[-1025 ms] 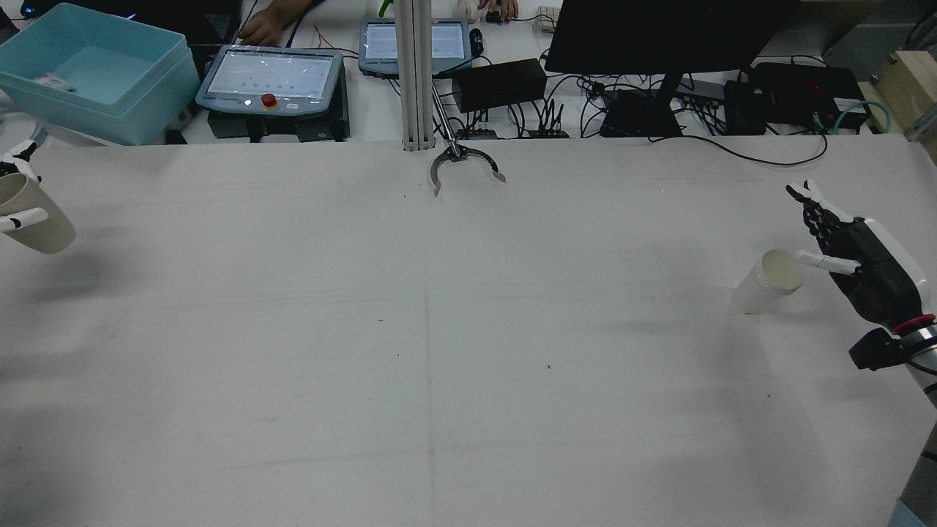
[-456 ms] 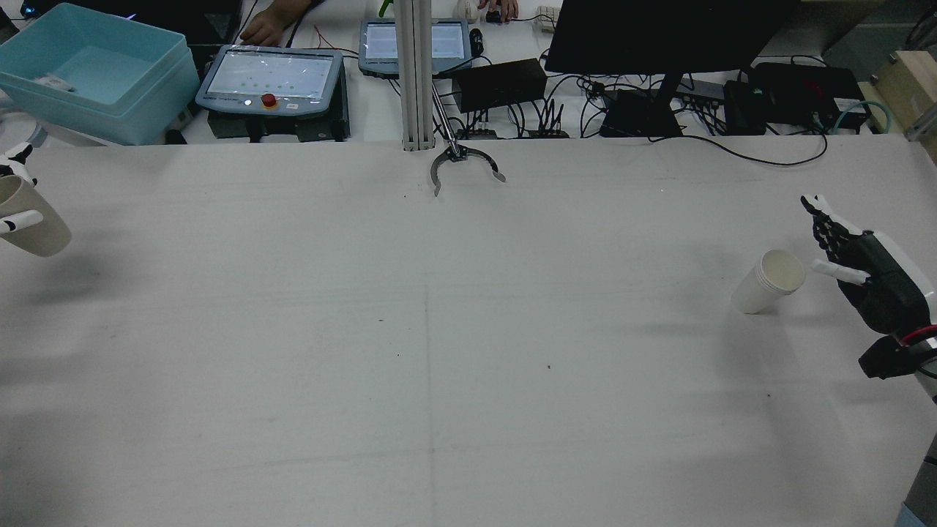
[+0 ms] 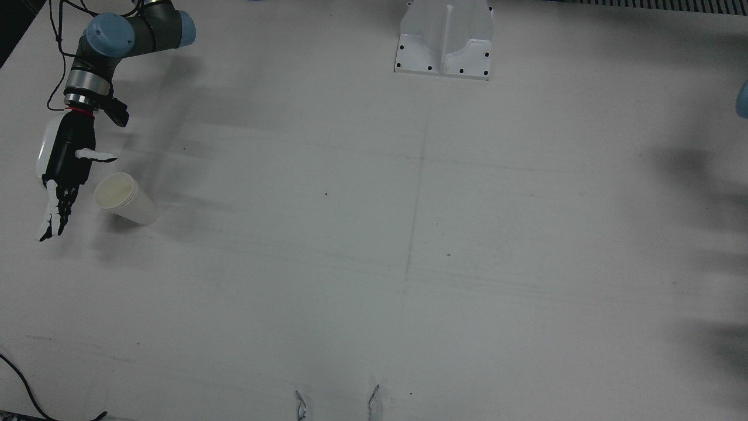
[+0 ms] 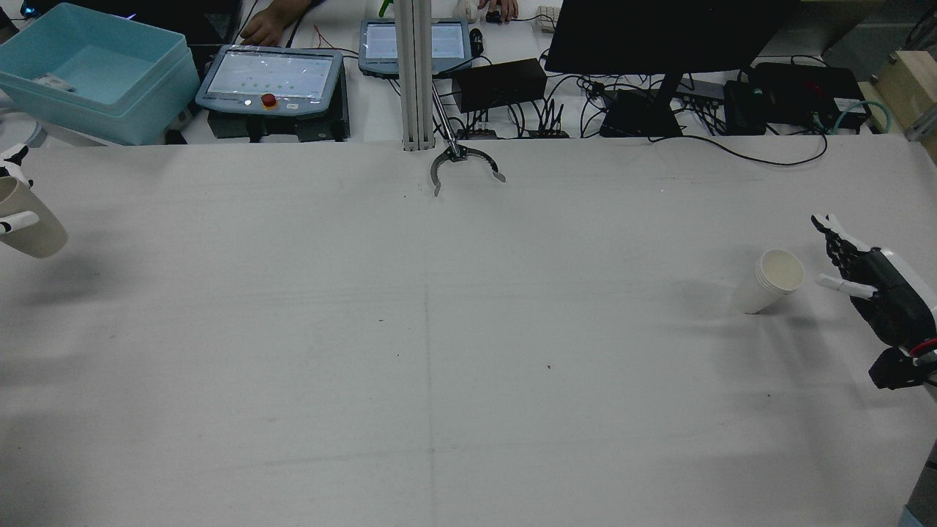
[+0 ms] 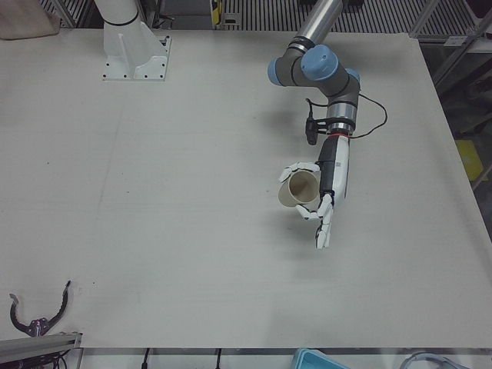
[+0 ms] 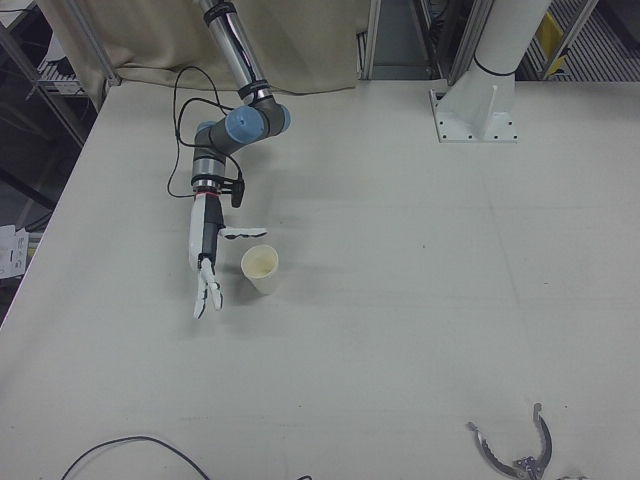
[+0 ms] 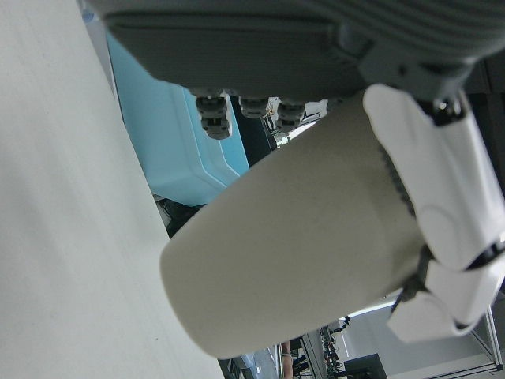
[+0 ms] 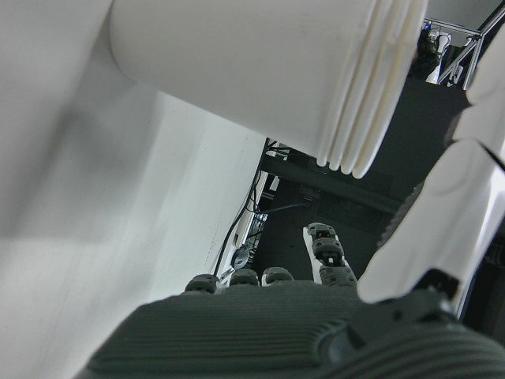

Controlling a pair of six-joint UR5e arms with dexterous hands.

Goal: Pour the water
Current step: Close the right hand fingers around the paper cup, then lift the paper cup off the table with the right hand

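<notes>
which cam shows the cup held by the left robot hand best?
Left-front view: the beige paper cup shows whole in the left robot hand. Rear view crops it at the frame edge; left hand view shows only its side; front view misses it.

I see a cream paper cup (image 5: 298,189) in my black-and-white left hand (image 5: 329,184), a white ridged-rim paper cup (image 4: 768,281) by my black-and-white right hand (image 4: 882,293), a pale grey bench (image 4: 468,351), and a turquoise plastic bin (image 4: 95,69).

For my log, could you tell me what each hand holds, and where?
The left hand grips a paper cup around its side wall; the right hand holds nothing.
</notes>
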